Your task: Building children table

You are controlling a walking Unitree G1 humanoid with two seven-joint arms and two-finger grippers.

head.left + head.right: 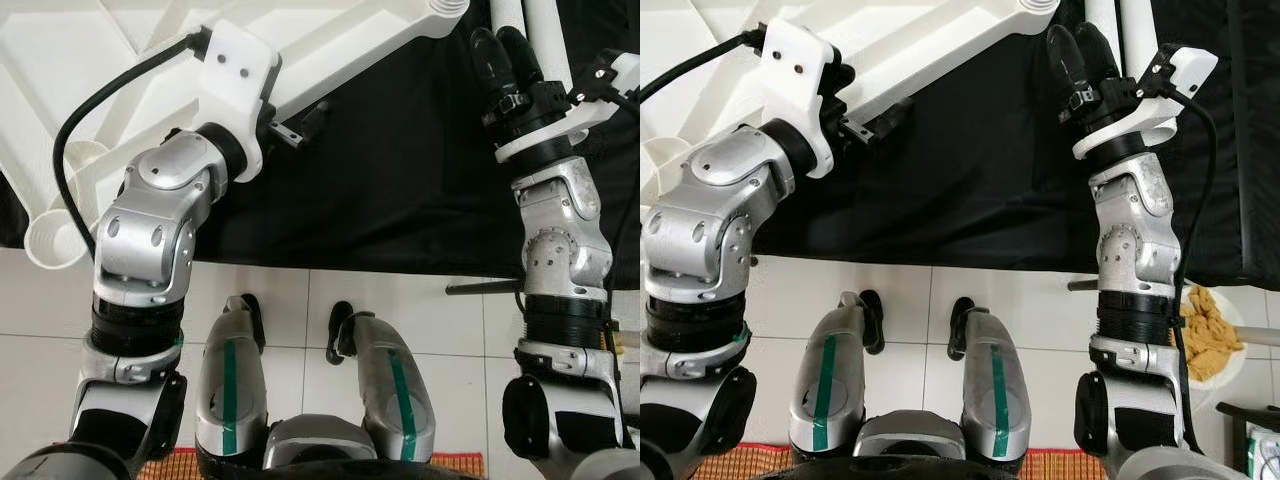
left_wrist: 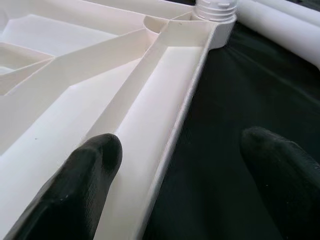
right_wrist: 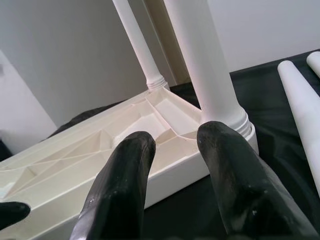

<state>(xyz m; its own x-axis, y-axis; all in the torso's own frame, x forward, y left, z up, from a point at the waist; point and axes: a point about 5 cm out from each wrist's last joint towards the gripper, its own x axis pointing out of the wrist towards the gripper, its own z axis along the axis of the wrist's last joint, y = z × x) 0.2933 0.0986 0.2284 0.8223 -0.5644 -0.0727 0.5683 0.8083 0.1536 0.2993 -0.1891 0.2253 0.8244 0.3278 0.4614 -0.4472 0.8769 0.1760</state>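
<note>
The left gripper [image 2: 180, 165] has its two fingers apart, one over the white table top [image 2: 75, 100] and one over the black cloth [image 2: 235, 100], so the table's edge lies between them without being clamped.

In the left eye view, the upside-down table top [image 1: 60, 80] lies far left on the black cloth [image 1: 400, 170], and the left arm reaches to its near edge. The right gripper [image 1: 505, 55] is far on the right, beside a white table leg [image 1: 545, 40].

In the right eye view, a yellow mop head in a white basin sits on the tiled floor [image 1: 910, 290] at near right.

In the right wrist view, the right gripper [image 3: 175, 145] is open, its fingers just near an upright leg [image 3: 205, 65] screwed in the table's corner. A second leg [image 3: 137, 42] stands farther, and a loose leg [image 3: 302, 100] lies on the cloth.
</note>
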